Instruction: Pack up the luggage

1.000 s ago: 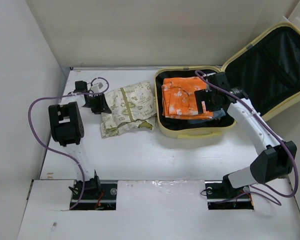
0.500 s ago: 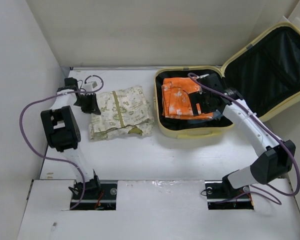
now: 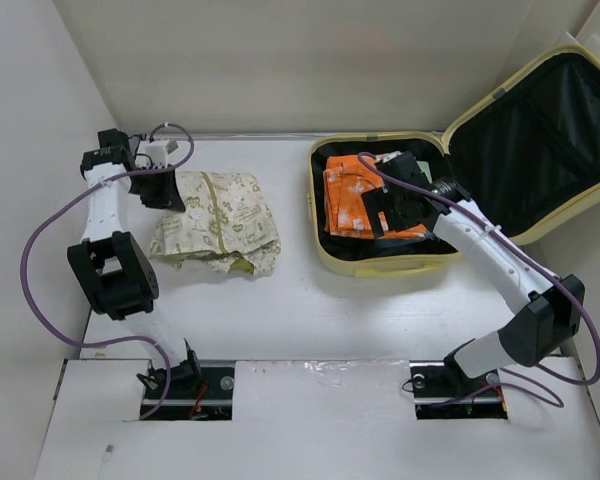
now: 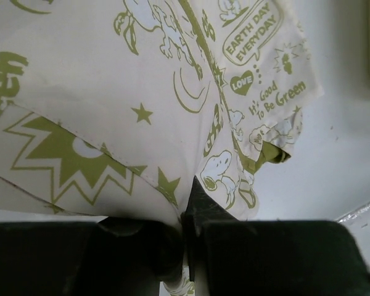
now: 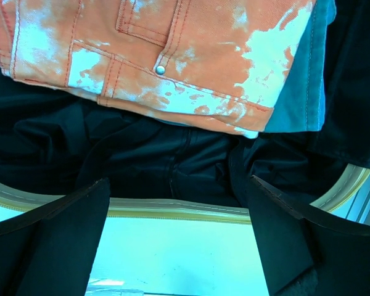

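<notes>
White table [image 3: 310,310], plain white walls boxed in all around. The left arm is folded back sharply at the elbow, with the forearm sent up along the left wall and the wrist turned in toward the middle. The left gripper [image 3: 162,187] is clamped tight on an edge of the cream cloth [image 3: 212,222] with the green cartoon print. In the wrist view a fold of it is seen pinched between the fingers [image 4: 200,206], and the rest is spread out ahead of them on the table.

The right arm is stretched out long and diagonal from its elbow, reaching over the near wall of the luggage [image 3: 380,265]. That's laid open, with the lid propped up beyond and to the right of the hand. The right gripper [image 3: 385,212] is held wide apart with nothing in it, low over the orange garment [image 3: 348,195] packed inside. The black lining [image 5: 142,160] is seen just ahead of its fingertips.
</notes>
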Available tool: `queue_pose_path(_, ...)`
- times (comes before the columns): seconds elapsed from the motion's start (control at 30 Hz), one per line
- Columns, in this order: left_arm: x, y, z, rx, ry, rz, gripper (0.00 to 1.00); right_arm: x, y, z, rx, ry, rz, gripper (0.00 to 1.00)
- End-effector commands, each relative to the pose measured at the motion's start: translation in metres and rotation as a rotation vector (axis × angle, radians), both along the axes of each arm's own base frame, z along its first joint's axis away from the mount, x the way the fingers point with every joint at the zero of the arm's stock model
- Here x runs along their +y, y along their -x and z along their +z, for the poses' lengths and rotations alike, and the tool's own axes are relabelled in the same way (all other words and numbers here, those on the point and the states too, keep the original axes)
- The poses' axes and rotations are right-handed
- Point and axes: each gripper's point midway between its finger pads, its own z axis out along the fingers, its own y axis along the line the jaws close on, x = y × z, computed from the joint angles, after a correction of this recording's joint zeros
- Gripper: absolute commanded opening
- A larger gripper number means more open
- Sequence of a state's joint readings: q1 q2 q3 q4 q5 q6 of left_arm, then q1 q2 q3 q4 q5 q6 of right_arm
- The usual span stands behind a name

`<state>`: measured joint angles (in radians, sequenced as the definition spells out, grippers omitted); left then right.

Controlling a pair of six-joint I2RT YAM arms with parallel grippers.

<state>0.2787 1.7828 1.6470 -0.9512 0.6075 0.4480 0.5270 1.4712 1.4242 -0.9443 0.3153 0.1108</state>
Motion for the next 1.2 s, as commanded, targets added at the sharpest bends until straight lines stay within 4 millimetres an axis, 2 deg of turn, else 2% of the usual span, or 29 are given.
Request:
queue_pose_path(0.0,-0.027,0.0,0.05,-0.081,0.067,-0.076,0.0,-0.003,0.003,0.021,-0.058,-0.02,-0.028,0.95)
queue_pose_path(0.1,-0.052,-0.005,0.086,-0.162,0.081,-0.12,0.0,-0.002,0.006,0.021,-0.054,-0.033,-0.032,0.95)
queue_pose_path(0.13,-0.059,0.0,0.088,-0.157,0.084,-0.137,0.0,-0.002,0.007,0.023,-0.062,-0.038,-0.032,0.95)
queue_pose_path(0.17,-0.065,-0.004,0.101,-0.191,0.082,-0.146,0.0,-0.002,0.007,0.024,-0.062,-0.038,-0.032,0.95)
queue_pose_path(0.33,-0.108,0.004,0.129,-0.229,0.086,-0.243,0.0,-0.007,0.013,0.03,-0.073,-0.048,-0.051,0.95)
queue_pose_path(0.43,-0.119,0.003,0.142,-0.269,0.024,-0.261,0.0,-0.01,0.017,0.036,-0.083,-0.054,-0.051,0.95)
queue_pose_path(0.47,-0.131,0.004,0.146,-0.285,0.008,-0.29,0.0,-0.01,0.018,0.038,-0.09,-0.064,-0.058,0.95)
queue_pose_path(0.53,-0.137,0.002,0.163,-0.341,-0.035,-0.29,0.0,-0.012,0.021,0.041,-0.092,-0.065,-0.058,0.95)
queue_pose_path(0.57,-0.148,0.004,0.168,-0.356,-0.041,-0.308,0.0,-0.01,0.022,0.04,-0.086,-0.074,-0.051,0.95)
queue_pose_path(0.63,-0.153,0.003,0.182,-0.407,-0.086,-0.308,0.0,-0.005,0.024,0.049,-0.113,-0.108,-0.032,0.95)
queue_pose_path(0.67,-0.158,0.004,0.187,-0.425,-0.096,-0.317,0.0,0.001,0.025,0.047,-0.113,-0.117,-0.015,0.95)
queue_pose_path(0.73,-0.177,0.011,0.197,-0.451,-0.093,-0.339,0.0,0.003,0.03,0.055,-0.135,-0.139,-0.011,0.95)
queue_pose_path(0.77,-0.184,0.016,0.214,-0.505,-0.093,-0.351,0.0,0.002,0.031,0.052,-0.126,-0.133,-0.011,0.95)
queue_pose_path(0.8,-0.203,0.025,0.22,-0.524,-0.085,-0.389,0.0,0.0,0.031,0.055,-0.138,-0.141,-0.026,0.95)
queue_pose_path(0.9,-0.224,0.041,0.247,-0.612,-0.092,-0.418,0.0,-0.002,0.035,0.059,-0.152,-0.15,-0.025,0.95)
queue_pose_path(0.93,-0.241,0.052,0.253,-0.627,-0.068,-0.458,0.0,-0.004,0.038,0.059,-0.155,-0.152,-0.025,0.95)
queue_pose_path(0.97,-0.245,0.055,0.259,-0.651,-0.076,-0.46,0.0,-0.006,0.04,0.057,-0.153,-0.15,-0.025,0.95)
queue_pose_path(1.0,-0.248,0.064,0.274,-0.692,-0.058,-0.46,0.0,-0.006,0.042,0.059,-0.16,-0.155,-0.025,0.95)
queue_pose_path(1.03,-0.262,0.08,0.283,-0.72,-0.033,-0.505,0.0,-0.01,0.048,0.054,-0.148,-0.147,-0.025,0.95)
queue_pose_path(1.1,-0.272,0.099,0.297,-0.768,-0.02,-0.534,0.0,-0.013,0.053,0.052,-0.147,-0.153,-0.032,0.95)
queue_pose_path(1.13,-0.287,0.124,0.305,-0.8,0.002,-0.603,0.0,-0.014,0.055,0.051,-0.147,-0.153,-0.032,0.95)
queue_pose_path(1.17,-0.294,0.137,0.308,-0.814,0.012,-0.632,0.0,-0.016,0.061,0.046,-0.137,-0.159,-0.024,0.95)
